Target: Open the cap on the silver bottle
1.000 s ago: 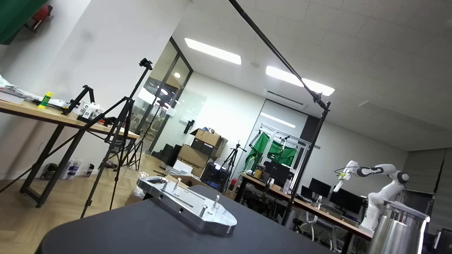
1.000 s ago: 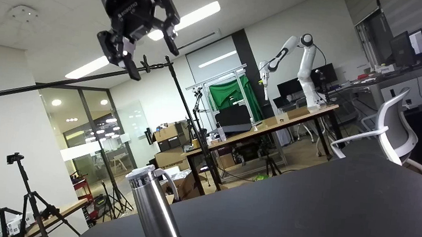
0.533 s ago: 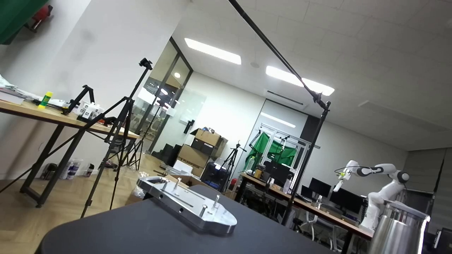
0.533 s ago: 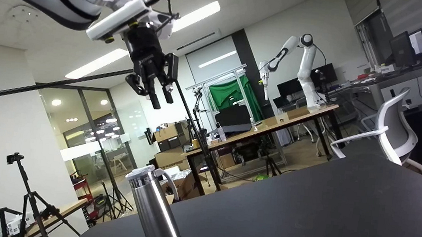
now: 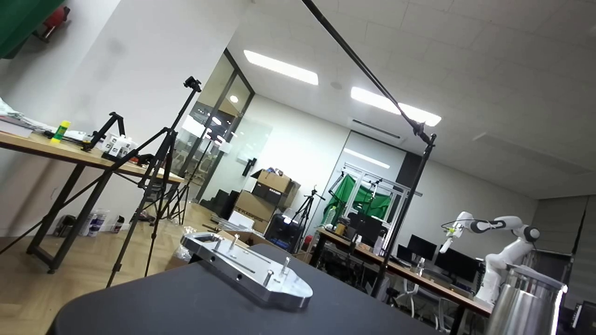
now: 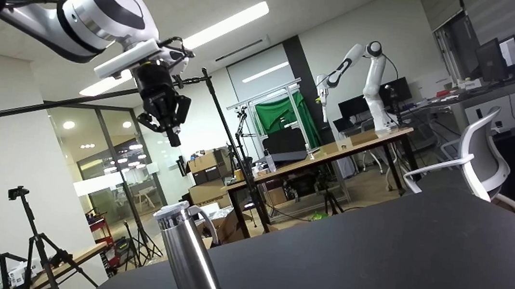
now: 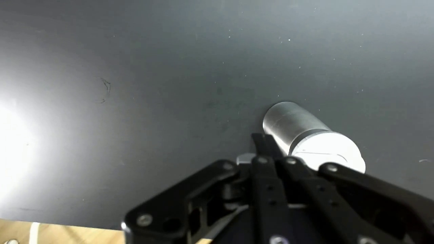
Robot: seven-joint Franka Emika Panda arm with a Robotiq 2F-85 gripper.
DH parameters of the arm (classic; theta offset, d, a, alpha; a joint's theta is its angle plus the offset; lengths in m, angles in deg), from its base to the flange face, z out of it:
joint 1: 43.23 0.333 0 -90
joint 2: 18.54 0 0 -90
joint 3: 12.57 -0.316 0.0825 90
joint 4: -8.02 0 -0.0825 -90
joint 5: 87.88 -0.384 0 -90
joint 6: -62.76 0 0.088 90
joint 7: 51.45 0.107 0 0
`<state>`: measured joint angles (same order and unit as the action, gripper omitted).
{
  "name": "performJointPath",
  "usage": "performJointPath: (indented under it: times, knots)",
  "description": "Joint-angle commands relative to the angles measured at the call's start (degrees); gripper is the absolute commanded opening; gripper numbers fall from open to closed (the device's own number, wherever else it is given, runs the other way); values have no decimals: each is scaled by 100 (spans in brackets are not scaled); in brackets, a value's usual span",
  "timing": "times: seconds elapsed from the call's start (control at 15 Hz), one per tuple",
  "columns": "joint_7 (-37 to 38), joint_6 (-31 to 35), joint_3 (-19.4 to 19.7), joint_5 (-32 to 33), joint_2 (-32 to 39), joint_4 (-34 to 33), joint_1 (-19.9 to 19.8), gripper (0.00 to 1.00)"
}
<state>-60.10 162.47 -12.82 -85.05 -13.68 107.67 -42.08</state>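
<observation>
In both exterior views the silver bottle [image 6: 190, 263] [image 5: 524, 309] stands on the dark table, only its upper part showing at one picture's lower right corner. A curved handle [image 6: 209, 226] comes off its side. The cap [image 6: 171, 209] [image 7: 330, 147] sits on top of the bottle, bright white with glare in the wrist view, its lower edge partly covered by my finger links. My gripper [image 6: 174, 140] hangs above the cap with a wide gap of air between. Its fingers [image 7: 266, 144] are pressed together with nothing between them, overlapping the bottle's side in the wrist view.
A metal plate with upright pegs [image 5: 247, 270] lies on the dark table [image 6: 345, 271]. The table's edge with wooden floor [image 7: 78, 234] beyond shows at the wrist view's bottom. A black boom pole [image 6: 226, 121] and a white robot arm [image 6: 373, 87] stand farther back.
My gripper has come down from higher up, and its spread fingers have drawn together. More of the arm now shows in an exterior view. Bottle and cap have stayed in place.
</observation>
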Motion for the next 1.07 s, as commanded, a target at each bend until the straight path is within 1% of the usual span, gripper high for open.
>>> performJointPath:
  times: [0.0, 0.53, 0.67, 0.8, 1.0]
  knots:
    - [3, -33, -27, 22, 3, -19, -22, 1]
    - [3, -44, -19, 46, 2, -20, -39, 1]
    - [71, -19, -82, 144, 129, -85, 38, 0]
    - [-19, -7, -191, -18, 257, -94, 113, 0]
    - [-12, 216, -366, -40, 479, -24, 261, 0]
